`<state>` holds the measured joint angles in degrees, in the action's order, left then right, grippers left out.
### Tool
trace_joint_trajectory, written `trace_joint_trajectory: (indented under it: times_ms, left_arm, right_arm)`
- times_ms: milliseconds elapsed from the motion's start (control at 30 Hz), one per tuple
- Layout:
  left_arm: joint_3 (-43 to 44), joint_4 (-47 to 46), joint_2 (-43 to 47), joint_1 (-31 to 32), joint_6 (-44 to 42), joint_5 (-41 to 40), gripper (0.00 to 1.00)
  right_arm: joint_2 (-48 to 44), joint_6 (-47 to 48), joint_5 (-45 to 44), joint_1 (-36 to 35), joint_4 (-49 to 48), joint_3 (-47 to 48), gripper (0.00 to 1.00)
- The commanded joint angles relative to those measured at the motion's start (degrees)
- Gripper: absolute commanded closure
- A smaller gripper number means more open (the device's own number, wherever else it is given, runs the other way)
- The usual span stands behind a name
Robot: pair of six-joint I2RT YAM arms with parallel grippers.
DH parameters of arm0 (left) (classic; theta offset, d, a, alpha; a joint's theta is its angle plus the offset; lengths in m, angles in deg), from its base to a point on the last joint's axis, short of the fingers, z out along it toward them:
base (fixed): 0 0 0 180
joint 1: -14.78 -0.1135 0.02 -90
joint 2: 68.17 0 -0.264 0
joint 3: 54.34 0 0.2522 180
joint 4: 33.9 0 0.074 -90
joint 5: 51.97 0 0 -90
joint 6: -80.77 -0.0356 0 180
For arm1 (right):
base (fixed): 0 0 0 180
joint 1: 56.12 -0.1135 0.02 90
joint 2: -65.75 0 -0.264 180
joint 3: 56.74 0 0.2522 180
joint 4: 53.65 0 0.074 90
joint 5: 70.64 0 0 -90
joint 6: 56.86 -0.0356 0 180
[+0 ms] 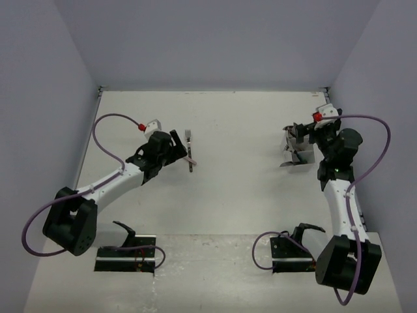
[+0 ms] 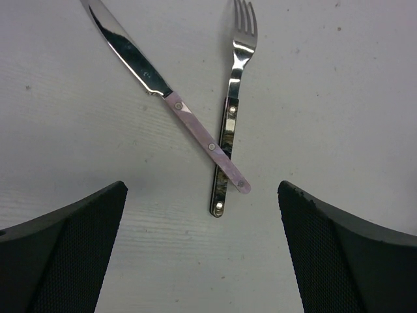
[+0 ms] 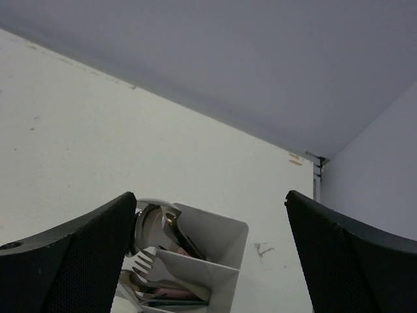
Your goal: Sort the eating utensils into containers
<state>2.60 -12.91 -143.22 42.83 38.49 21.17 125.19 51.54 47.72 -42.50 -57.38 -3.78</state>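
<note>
Two eating utensils lie crossed on the white table: a knife (image 2: 195, 130) with a pink handle rests over a dark-handled fork (image 2: 233, 104), also seen as a fork (image 1: 188, 135) in the top view. My left gripper (image 2: 202, 251) hovers open just short of their handle ends, nothing between its fingers (image 2: 62, 261). At the right, the containers (image 3: 221, 238) hold a spoon (image 3: 153, 228), a fork (image 3: 140, 261) and more utensils. My right gripper (image 3: 208, 261) stands open just above the containers (image 1: 294, 153), holding nothing.
Lavender walls close in the table on the left, back and right. A metal corner post (image 3: 317, 176) stands behind the containers. Purple cables (image 1: 104, 140) loop from both arms, and black base plates (image 1: 127, 257) sit at the near edge.
</note>
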Motion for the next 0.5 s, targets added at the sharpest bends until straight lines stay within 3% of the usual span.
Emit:
trace_joint_trajectory:
  times_ms: [0,300,467]
  left_arm:
    - [3.0,1.6,-4.3,-0.5,4.7,-0.3,0.00]
    - [12.4,6.6,-19.1,-0.5,15.1,-1.0,0.00]
    - [17.3,9.5,-25.4,-0.7,20.7,-4.1,0.03]
  right_arm:
    - [-3.7,-4.9,-1.2,0.3,-0.3,3.6,0.01]
    - [-7.1,-15.7,2.8,0.3,1.5,9.4,0.01]
    - [-7.5,-17.2,3.5,0.2,0.3,9.1,0.01]
